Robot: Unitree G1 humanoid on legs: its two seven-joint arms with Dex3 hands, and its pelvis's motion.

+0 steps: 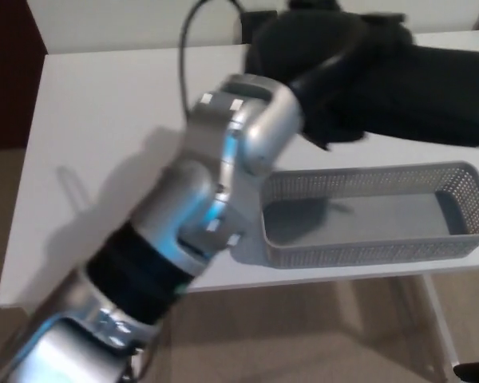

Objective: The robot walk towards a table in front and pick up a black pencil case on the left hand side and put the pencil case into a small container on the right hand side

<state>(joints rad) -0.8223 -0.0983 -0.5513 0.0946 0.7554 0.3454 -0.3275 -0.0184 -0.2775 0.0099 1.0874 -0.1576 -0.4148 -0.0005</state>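
Left hand [323, 60]: black, blurred, fingers clasped around the near end of the black pencil case [439, 100]. Case: extended to the right of the hand, held above the white table [104, 112]. Grey mesh container [359, 254]: on the table, below and right of the hand.

Beige floor [319, 335] below; pale wall [104, 24] behind; maroon panel [8, 72] upper left.

Soft, even light brightens the white counter [104, 104], the left arm [215, 207] throws a diffuse grey shadow toward picture left, and motion blur smears the frame.
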